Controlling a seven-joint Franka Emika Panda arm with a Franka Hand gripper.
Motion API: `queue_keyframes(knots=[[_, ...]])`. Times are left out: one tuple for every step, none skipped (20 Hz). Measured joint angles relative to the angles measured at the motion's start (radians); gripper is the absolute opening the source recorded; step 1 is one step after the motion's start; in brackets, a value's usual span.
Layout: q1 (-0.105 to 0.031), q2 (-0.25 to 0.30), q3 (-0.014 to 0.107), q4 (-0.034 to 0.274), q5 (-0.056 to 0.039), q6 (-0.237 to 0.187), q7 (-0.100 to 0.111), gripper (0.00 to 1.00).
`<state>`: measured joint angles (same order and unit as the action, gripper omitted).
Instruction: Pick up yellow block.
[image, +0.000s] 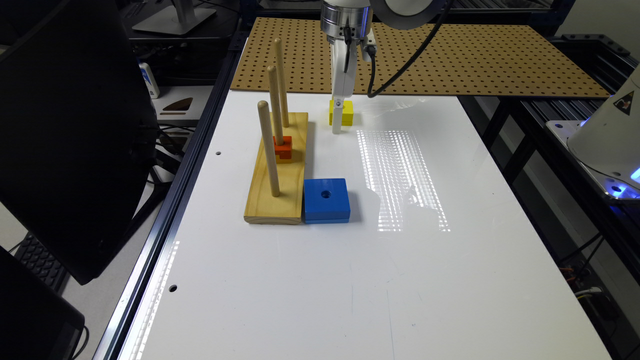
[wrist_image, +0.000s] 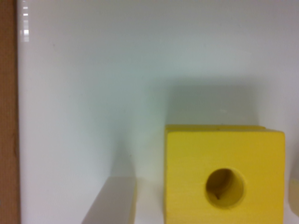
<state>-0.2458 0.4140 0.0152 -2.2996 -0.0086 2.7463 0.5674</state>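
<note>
Blue block (image: 326, 199) beside pegged wooden base (image: 277, 172), hardly any gap | fingers (wrist_image: 114, 200) parted, straddling yellow block (wrist_image: 224, 175) on worktop (image: 350, 280), gripping nothing yet

Bright overhead light, strong glare on my white table.

In my exterior view a dotted patch of glare lies on the white table (image: 400, 300) right of centre, with a thinner streak along its lower-left edge; the monitor (image: 70, 135) at the left is nearly black. The blue block (image: 326, 200) casts a short soft shadow. My wrist view is soft and blurred, the yellow block (wrist_image: 224, 154) throwing a dim shadow above itself.
</note>
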Motion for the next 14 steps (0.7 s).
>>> queue_keyframes(knots=[[0.0, 0.0, 0.0, 0.0, 0.0, 0.0, 0.0, 1.0], [0.0, 0.0, 0.0, 0.0, 0.0, 0.0, 0.0, 1.0], [0.0, 0.0, 0.0, 0.0, 0.0, 0.0, 0.0, 1.0], [0.0, 0.0, 0.0, 0.0, 0.0, 0.0, 0.0, 1.0], [0.0, 0.0, 0.0, 0.0, 0.0, 0.0, 0.0, 1.0], [0.0, 0.0, 0.0, 0.0, 0.0, 0.0, 0.0, 1.0], [0.0, -0.001, 0.0, 0.0, 0.0001, 0.0, 0.0, 0.0], [0.0, -0.001, 0.0, 0.0, 0.0001, 0.0, 0.0, 0.0], [0.0, -0.001, 0.0, 0.0, 0.0001, 0.0, 0.0, 0.0], [0.0, -0.001, 0.0, 0.0, 0.0001, 0.0, 0.0, 0.0], [0.0, -0.001, 0.0, 0.0, 0.0001, 0.0, 0.0, 0.0], [0.0, -0.001, 0.0, 0.0, 0.0001, 0.0, 0.0, 0.0], [0.0, -0.001, 0.0, 0.0, 0.0001, 0.0, 0.0, 0.0], [0.0, -0.001, 0.0, 0.0, 0.0001, 0.0, 0.0, 0.0]])
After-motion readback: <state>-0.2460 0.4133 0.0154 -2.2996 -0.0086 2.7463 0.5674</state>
